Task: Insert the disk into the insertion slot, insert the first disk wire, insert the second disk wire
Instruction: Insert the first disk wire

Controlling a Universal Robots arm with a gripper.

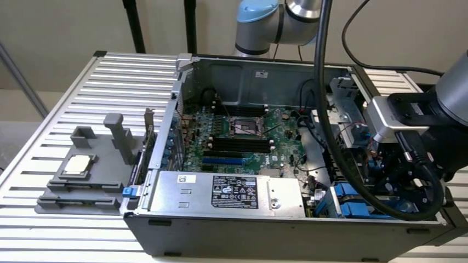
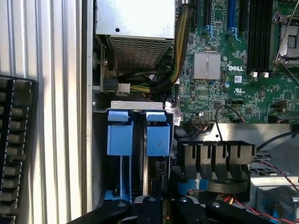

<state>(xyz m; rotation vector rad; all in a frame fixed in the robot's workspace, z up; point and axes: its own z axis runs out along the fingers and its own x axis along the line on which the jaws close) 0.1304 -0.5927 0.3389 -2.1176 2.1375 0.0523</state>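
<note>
Black gripper (image 2: 156, 204) hangs close over the insertion slot (image 1: 354, 205), its hold I can't tell; the disk (image 2: 158, 140) looks edge-on inside, so seating it seems the step, needing a square push. The exterior view puts this in the case (image 1: 292, 230) corner at its right; the wrist view gives the blue clips (image 2: 120, 137) close up

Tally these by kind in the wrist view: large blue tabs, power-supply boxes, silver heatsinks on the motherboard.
Large blue tabs: 2
Power-supply box: 1
Silver heatsink: 1
Total: 4
</note>
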